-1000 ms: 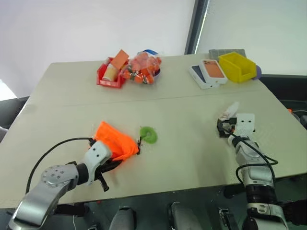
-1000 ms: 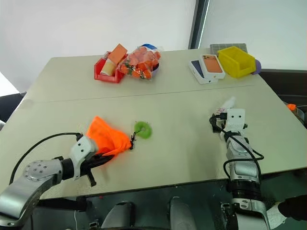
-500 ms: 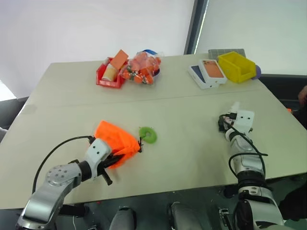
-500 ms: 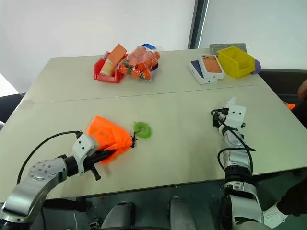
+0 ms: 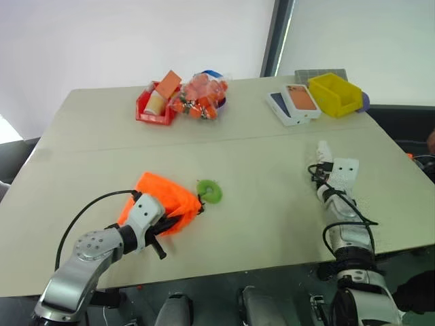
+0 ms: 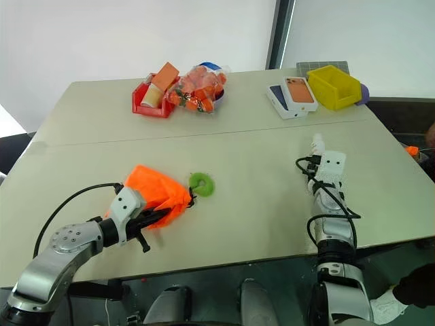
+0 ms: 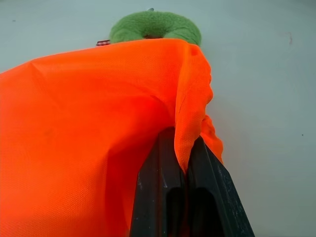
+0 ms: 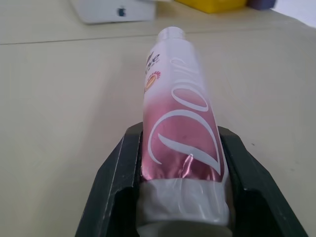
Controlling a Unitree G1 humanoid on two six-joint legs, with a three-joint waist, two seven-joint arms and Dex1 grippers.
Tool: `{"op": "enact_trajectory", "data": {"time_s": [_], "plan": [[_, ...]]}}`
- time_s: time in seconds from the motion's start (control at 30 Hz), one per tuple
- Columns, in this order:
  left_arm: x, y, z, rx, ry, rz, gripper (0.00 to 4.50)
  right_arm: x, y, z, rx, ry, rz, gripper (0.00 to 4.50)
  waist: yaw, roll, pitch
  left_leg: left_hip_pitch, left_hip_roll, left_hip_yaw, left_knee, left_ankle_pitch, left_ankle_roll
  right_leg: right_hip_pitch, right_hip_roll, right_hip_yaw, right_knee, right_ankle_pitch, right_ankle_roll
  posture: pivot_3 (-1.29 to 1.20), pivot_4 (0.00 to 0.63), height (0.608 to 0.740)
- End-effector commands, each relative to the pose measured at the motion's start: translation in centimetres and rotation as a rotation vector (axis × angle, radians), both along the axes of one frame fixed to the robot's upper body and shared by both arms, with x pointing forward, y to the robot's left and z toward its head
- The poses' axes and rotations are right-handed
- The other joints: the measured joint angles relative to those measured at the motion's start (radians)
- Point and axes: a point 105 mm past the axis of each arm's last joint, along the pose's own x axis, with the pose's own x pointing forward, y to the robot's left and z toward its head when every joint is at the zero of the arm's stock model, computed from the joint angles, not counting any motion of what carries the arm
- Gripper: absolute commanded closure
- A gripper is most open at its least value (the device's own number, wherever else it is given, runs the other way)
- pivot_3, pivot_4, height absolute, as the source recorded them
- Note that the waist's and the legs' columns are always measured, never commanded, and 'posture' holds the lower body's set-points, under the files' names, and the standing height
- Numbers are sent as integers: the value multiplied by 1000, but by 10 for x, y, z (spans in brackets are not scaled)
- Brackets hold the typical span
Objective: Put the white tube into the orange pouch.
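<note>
Left eye view shows the desk, with the orange pouch lying near its front left part and the white tube on the right side, well apart from it. The left claw is pressed together on a fold of the pouch fabric. The right claw has its two fingers against both sides of the tube, pinching it. The step in hand seems to be the grasp of the tube. Next, I judge, the tube must be carried to the pouch, whose mouth must first be opened.

Right hand has closed around the white tube; tube not yet lifted, lying roughly flat.
</note>
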Motion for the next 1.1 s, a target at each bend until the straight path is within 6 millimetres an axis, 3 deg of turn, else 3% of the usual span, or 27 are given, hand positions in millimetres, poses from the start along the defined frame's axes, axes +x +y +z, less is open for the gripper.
{"op": "enact_trajectory", "data": {"time_s": [0.03,0.13,0.23,0.4,0.57,1.1], "plan": [[2,-4,15,-28,-51,-2,4500,-24,57,50,-69,-154,456,3139,3,1,0,-1,0,0,0,0,0,0,0,0,0,0,1,0,150,740],[3,-4,19,-47,-51,5,4500,-73,97,38,-89,-19,836,3139,3,1,0,0,0,-1,0,0,0,1,0,0,0,-3,4,0,150,740],[4,-5,22,-61,-48,1,4500,-111,124,28,-77,102,1071,3139,6,0,0,1,0,-1,0,0,0,2,0,-1,0,-3,5,0,150,740],[6,-9,28,-83,-45,-7,4500,-132,156,24,-75,187,1245,3139,0,-3,2,1,0,-1,3,-1,0,0,-1,-1,-2,-3,3,0,150,740],[4,-15,36,-110,-47,-31,4500,-128,181,20,-106,197,1303,3139,2,-5,2,-1,-1,-1,4,-1,-1,-5,-2,-1,-4,-3,3,0,150,740],[-8,-25,40,-131,-13,-86,4500,-95,232,21,-155,135,1331,3139,7,-6,1,-1,-1,-3,0,-1,0,-3,0,-1,-1,-1,2,0,150,740]]}}
